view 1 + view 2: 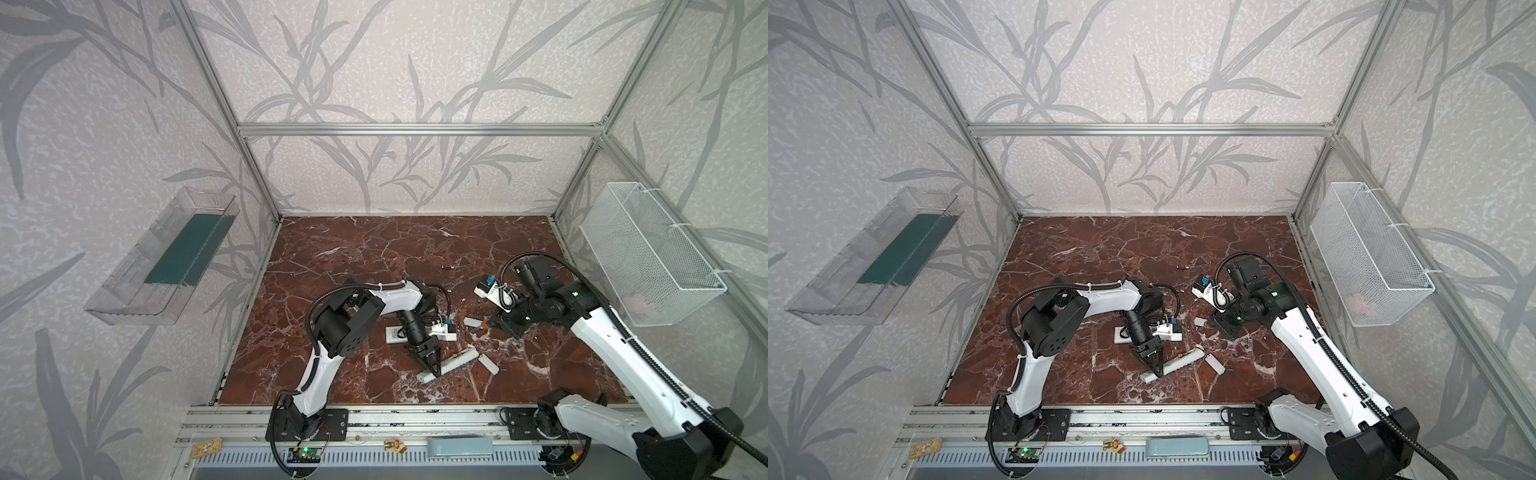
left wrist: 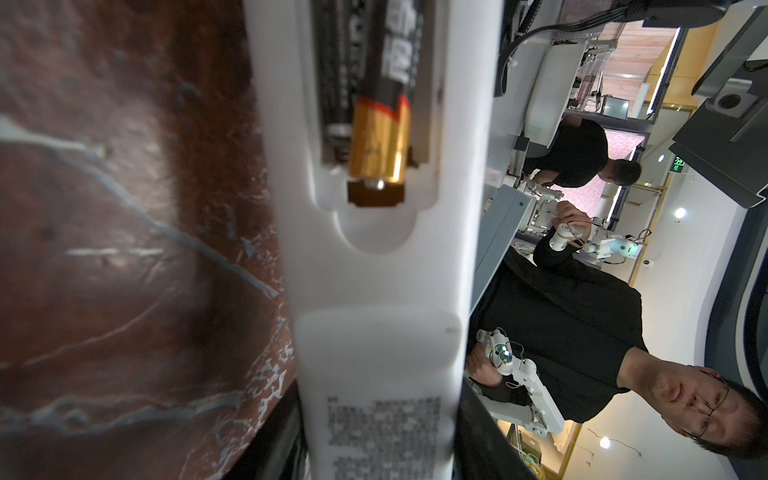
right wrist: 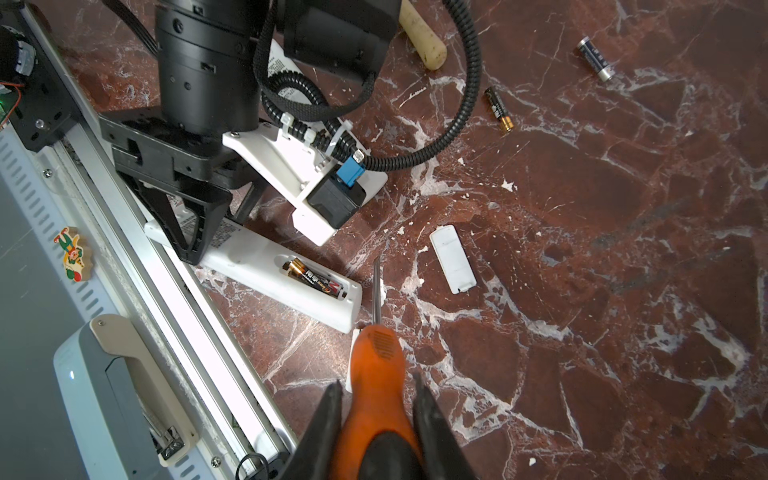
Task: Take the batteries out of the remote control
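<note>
Your L gripper (image 1: 432, 369) is part-closed and clamped across the white remote (image 3: 266, 270) at its printed-label end, with fingers (image 2: 274, 453) on either side of the body. The remote is held tipped on its side, back facing your L wrist camera, cover off. The battery bay is at the end away from that grip, so the batteries (image 3: 313, 279) sit further along the remote from your L tips, not between them.

Your R gripper (image 3: 374, 386) is squeezed tight on the orange handle of a screwdriver (image 3: 376, 353). The shaft points toward the remote's bay end. The tip is just beside that end and short of the bay, apart from the batteries. Can't tell if the tip touches the table.

Counts:
- In bay: 2, side by side in L wrist view. The gold-ended cell (image 2: 380, 137) is against the contact, w/ the dark cell (image 2: 332, 83) next to it.
- Loose on table: 2 in R wrist view, the gold-tipped loose cell (image 3: 498, 109) and the silver-tipped loose cell (image 3: 596, 58). Both are well apart from the remote and both grippers.
- White covers: 2. Cover A (image 1: 472, 322) is near your R gripper, and cover B (image 1: 488, 365) is just past the remote's bay end.
- Remotes: 2. One is held, and the second remote (image 1: 392, 334) is partly under your L arm.
- Cream stick (image 3: 428, 41): 1, round-ended, beyond the L arm in R wrist view.
- Screwdriver: 1.
</note>
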Tool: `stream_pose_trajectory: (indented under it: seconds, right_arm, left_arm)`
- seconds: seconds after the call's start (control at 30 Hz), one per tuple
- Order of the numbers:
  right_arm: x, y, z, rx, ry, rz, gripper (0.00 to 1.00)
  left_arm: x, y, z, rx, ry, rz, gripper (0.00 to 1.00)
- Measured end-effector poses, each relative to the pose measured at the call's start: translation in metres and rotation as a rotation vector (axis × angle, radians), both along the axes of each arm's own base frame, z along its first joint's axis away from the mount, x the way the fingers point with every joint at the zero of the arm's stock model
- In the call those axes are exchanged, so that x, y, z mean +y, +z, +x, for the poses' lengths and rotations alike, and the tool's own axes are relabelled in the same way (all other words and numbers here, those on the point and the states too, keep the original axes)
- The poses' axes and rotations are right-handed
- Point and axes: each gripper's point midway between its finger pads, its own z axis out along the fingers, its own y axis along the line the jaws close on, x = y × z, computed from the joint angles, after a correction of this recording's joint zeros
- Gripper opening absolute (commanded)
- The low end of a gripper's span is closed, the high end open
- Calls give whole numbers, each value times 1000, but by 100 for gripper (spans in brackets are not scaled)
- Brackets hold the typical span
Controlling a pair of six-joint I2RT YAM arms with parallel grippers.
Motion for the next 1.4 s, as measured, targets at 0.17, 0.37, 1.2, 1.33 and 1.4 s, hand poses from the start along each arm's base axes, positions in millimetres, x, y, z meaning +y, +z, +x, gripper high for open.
stream_pose_trajectory:
  seconds: [0.17, 0.37, 1.2, 1.33, 1.4]
  right_arm:
    - [0, 0, 0, 0, 1, 0, 0]
    - [0, 0, 0, 0, 1, 0, 0]
    - [3, 3, -4, 10, -40, 59, 0]
    - [9, 2, -6, 43, -60, 98, 0]
    - [11, 3, -6, 58, -76, 117, 0]
  left_arm:
    - [-4, 5, 2, 22, 24, -9, 5]
    - [-4, 7, 3, 8, 26, -3, 4]
    - [57, -39, 57, -813, -329, 280, 3]
    - [58, -41, 60, -870, -360, 298, 3]
    - [59, -41, 61, -885, -364, 299, 3]
